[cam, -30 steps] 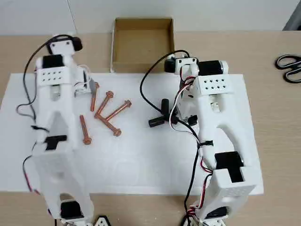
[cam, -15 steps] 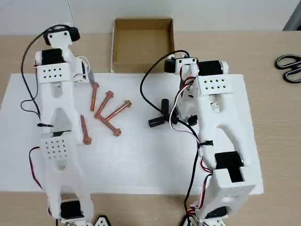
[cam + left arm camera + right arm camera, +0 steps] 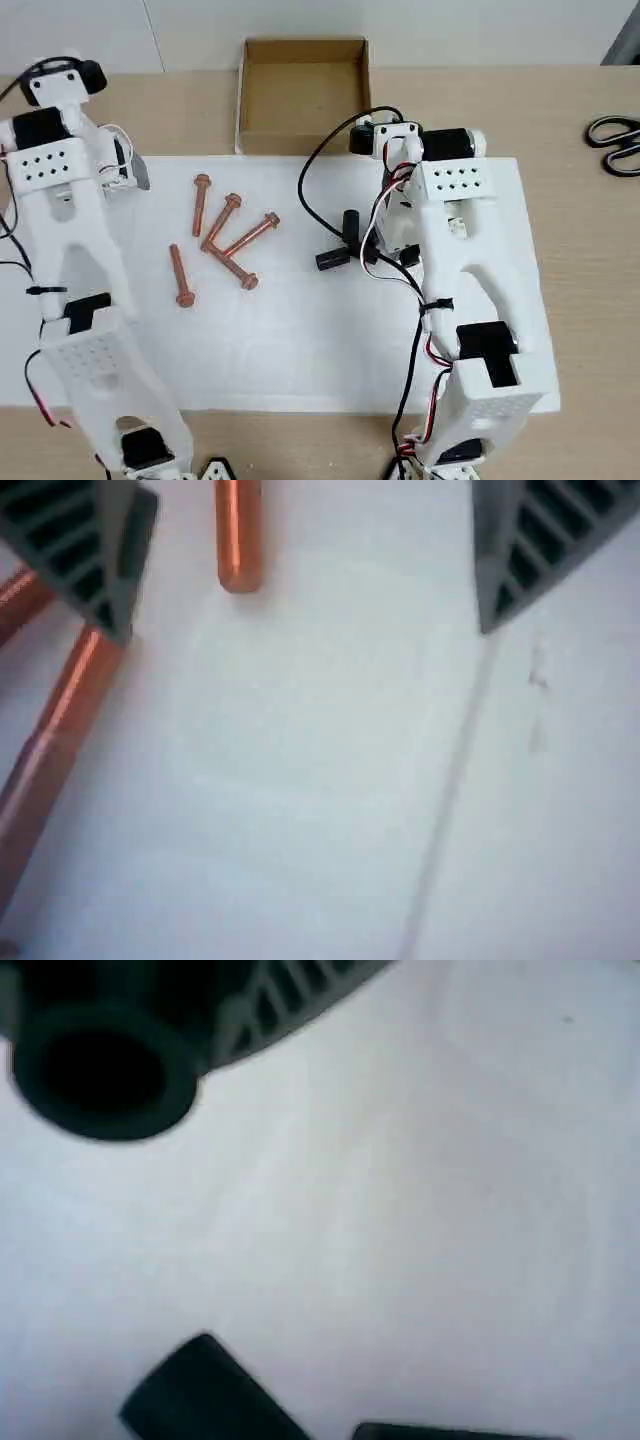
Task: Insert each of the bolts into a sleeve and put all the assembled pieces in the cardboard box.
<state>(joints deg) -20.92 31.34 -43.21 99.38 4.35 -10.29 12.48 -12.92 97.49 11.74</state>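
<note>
Your left gripper (image 3: 300,625) is spread wide with nothing in it, hanging over the white sheet (image 3: 300,330), right beside the five bolts (image 3: 250,235). Right gripper (image 3: 365,232) looks pinched on a black sleeve (image 3: 100,1072), with spare sleeves (image 3: 200,1395) lying close by. The cardboard box (image 3: 303,100) sits past the sheet's far edge. Watch those bolts though: three of them meet in a little tangle, so coming down off-centre could drag a neighbour along or send one rolling. I'd grab a loose one first.
</note>
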